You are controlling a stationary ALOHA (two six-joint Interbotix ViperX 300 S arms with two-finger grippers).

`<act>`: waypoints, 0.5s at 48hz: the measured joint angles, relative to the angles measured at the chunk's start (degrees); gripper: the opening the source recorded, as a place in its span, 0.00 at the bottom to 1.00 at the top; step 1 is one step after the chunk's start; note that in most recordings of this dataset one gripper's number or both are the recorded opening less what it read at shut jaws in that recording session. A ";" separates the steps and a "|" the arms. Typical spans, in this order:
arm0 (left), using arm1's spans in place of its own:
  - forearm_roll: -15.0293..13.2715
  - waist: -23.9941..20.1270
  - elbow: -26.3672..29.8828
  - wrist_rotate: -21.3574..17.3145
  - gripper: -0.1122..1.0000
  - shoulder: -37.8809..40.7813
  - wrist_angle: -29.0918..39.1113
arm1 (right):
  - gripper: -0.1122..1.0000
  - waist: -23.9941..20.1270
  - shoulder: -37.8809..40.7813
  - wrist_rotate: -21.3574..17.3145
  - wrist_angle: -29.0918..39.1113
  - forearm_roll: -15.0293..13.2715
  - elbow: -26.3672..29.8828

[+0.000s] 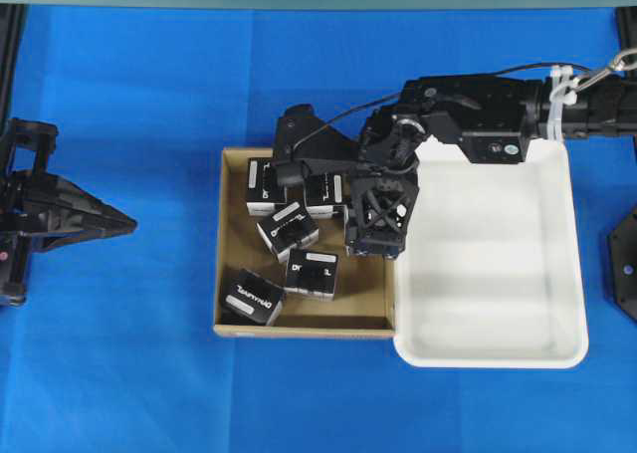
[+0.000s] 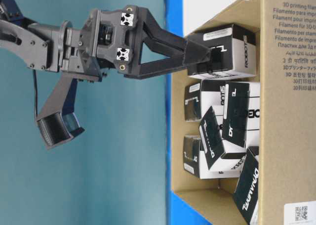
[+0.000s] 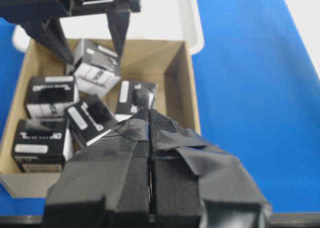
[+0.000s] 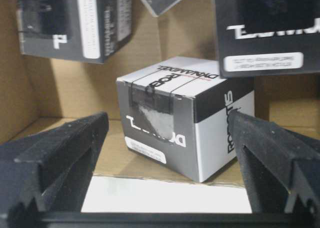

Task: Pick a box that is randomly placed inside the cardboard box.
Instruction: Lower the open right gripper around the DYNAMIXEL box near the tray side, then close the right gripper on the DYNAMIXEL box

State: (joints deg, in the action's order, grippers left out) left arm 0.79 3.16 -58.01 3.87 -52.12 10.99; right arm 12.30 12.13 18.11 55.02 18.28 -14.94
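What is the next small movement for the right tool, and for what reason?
Probably it should advance a little more toward the box and only then close. In the right wrist view, the right tool is wide open, its fingers flank the carton on both sides, and their tips seem to end just short of it. The box rests on the floor of the cardboard box, near the wall beside the white tray.

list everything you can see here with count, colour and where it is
box: six, black with white labels, all inside the cardboard box
cardboard box: one, brown, mid table, touching the tray's left side
tray: one, white, right of the cardboard box
cloth: one, blue, covering the table
left gripper: one, black, shut, left of the cardboard box
right gripper: one, black, open, straddling one box at the cardboard box's tray side
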 measured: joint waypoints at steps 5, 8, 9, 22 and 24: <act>0.00 0.00 0.00 0.00 0.04 0.09 0.00 | 1.00 0.00 -0.09 0.09 0.00 0.09 -0.09; 0.00 0.00 0.00 0.00 0.04 0.00 0.00 | 1.00 0.00 -0.09 0.09 -0.18 -0.09 -0.18; 0.00 0.00 0.00 0.00 0.04 0.00 0.00 | 1.00 0.00 -0.09 0.18 -0.35 -0.26 -0.26; 0.09 0.00 0.00 0.09 0.04 0.62 -0.09 | 1.00 -1.49 0.62 -0.62 -7.12 -1.58 -5.89; 0.00 0.00 0.00 0.09 0.04 0.70 -0.18 | 1.00 -1.67 0.62 -0.79 -8.09 -1.49 -6.42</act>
State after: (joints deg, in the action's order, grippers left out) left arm 0.79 3.16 -58.01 3.96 -51.42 10.81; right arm 10.63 12.74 17.31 46.93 16.79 -21.36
